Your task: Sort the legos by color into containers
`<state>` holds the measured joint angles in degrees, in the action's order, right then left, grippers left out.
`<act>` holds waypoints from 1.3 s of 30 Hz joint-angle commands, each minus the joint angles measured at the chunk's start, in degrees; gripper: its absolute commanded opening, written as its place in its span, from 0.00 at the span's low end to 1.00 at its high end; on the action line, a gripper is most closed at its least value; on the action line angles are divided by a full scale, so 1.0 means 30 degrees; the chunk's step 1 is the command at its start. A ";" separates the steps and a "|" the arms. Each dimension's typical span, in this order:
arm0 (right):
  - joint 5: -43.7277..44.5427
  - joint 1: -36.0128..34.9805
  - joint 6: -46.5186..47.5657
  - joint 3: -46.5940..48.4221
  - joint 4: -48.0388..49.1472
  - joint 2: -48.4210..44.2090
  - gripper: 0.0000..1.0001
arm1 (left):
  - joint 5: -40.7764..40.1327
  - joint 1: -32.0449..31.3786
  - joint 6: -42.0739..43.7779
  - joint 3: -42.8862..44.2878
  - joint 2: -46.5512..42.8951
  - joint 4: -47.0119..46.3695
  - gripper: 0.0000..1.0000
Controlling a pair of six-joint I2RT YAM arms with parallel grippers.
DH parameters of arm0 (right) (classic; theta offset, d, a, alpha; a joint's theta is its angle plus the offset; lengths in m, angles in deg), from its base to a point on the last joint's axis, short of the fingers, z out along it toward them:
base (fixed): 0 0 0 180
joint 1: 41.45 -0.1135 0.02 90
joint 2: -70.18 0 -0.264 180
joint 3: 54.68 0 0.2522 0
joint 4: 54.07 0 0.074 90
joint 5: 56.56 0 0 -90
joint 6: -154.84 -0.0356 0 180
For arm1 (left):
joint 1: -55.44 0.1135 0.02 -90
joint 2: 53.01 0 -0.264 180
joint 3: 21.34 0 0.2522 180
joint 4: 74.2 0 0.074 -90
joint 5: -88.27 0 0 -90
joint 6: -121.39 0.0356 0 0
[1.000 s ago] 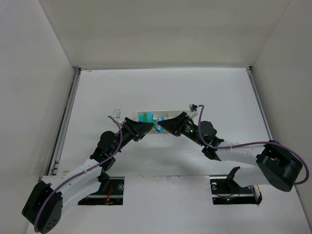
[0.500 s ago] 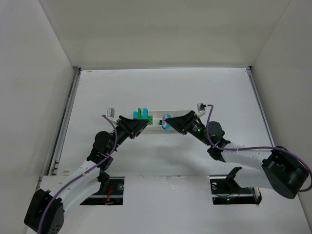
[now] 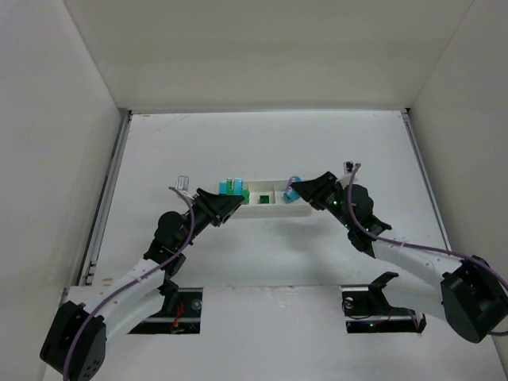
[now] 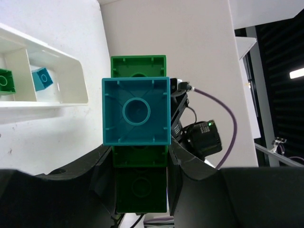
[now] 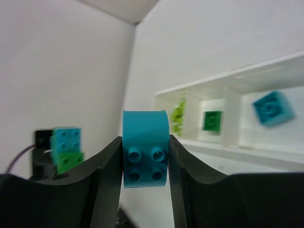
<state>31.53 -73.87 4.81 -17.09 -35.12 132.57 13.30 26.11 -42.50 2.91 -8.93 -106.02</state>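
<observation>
My left gripper (image 3: 232,200) is shut on a lego cluster (image 3: 235,187), held above the left end of the white three-part tray (image 3: 278,209). In the left wrist view the cluster is a cyan brick (image 4: 137,110) on green bricks (image 4: 140,183), gripped between the fingers (image 4: 190,166). My right gripper (image 3: 305,190) is shut on a cyan lego (image 5: 145,149) near the tray's right end. The tray (image 5: 211,147) holds yellow-green pieces (image 5: 178,116) in one end compartment, a green brick (image 5: 212,120) in the middle and a cyan brick (image 5: 270,108) in the other end compartment.
White walls enclose the table on three sides. A metal rail (image 3: 107,198) runs along the left edge. Both arm bases (image 3: 175,305) sit at the near edge. The left gripper's cluster also shows in the right wrist view (image 5: 66,142).
The two grippers were together over the tray. They have pulled apart. The right one moved right and farther back with the cyan lego; the left keeps the green and cyan cluster.
</observation>
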 commanded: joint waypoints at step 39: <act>-0.1056 -0.2915 0.1059 0.2075 0.0838 -0.0088 0.81 | 0.0557 -0.1988 0.2453 0.1780 0.2711 -0.2733 0.17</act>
<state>37.78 -81.79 15.10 -9.33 -44.26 130.34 13.65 20.52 -35.11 5.99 -0.36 -107.49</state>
